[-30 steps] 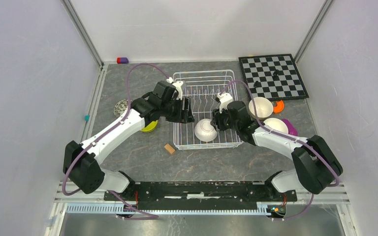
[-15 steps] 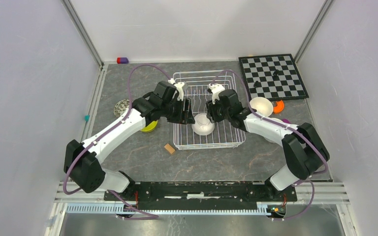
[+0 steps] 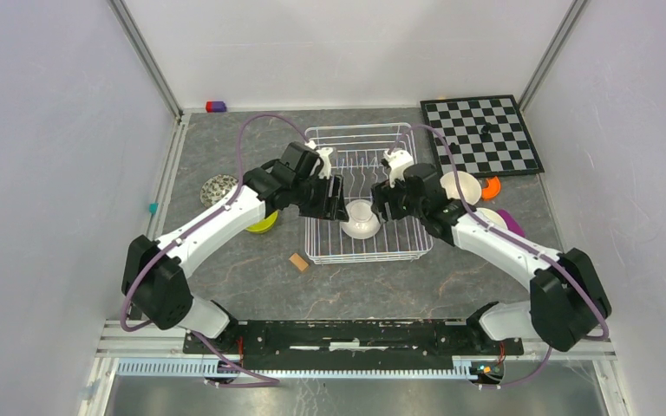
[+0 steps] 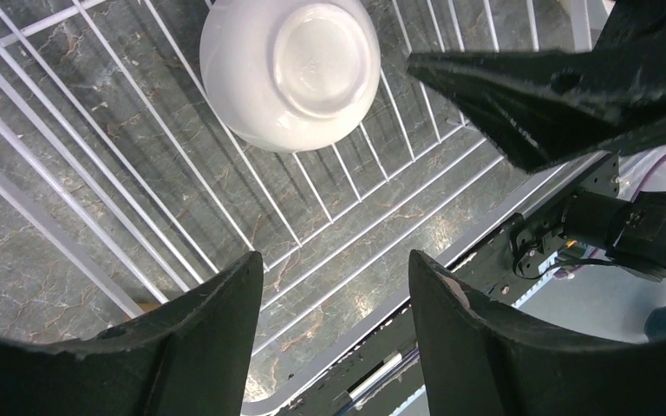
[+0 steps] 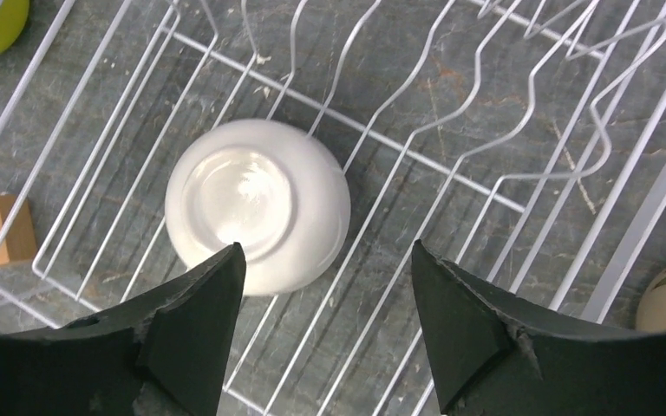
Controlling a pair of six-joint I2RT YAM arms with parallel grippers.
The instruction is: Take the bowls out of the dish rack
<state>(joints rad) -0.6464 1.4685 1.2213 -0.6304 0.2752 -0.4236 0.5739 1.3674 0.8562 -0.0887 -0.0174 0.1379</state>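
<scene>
Presently logged one white bowl [image 3: 362,218] inside the dish rack [image 3: 355,128], upside down, foot ring up, resting on the floor wires toward the rack's near side and clear of the upright tines. Spotted no other bowl in the rack, so judged this the last one to unload.

Noted the others out on the worktop [image 3: 251,277]:
- a lime-green bowl [image 3: 264,223] just left of the rack, half hidden under the left arm [image 3: 217,225]
- a patterned bowl [image 3: 217,188] farther left
- a pale bowl [image 3: 461,186] just right of the rack
- a second pale bowl [image 3: 488,218] nearer, also right of the rack, beside something magenta [image 3: 505,215] too hidden to identify

Found the left gripper [image 3: 334,198] above the rack's left side and the right gripper [image 3: 381,204] above its right side, flanking the white bowl from above, apparently touching neither bowl nor wires. Recorded both pairs of jaws spread wide and empty. Placed the right jaws almost over the bowl, slightly off toward the rack's right side. Placed the left jaws off it, toward the rack's near rim.

Took the wide spread as readiness to straddle the rounded body, with the rim face-down on the wires and out of reach from above. Judged the right arm [image 3: 494,247] better set for the pick. Could not tell the left arm's purpose; possibly standing by to steady the light rack. Expected a slippery hold on the glazed dome.
</scene>
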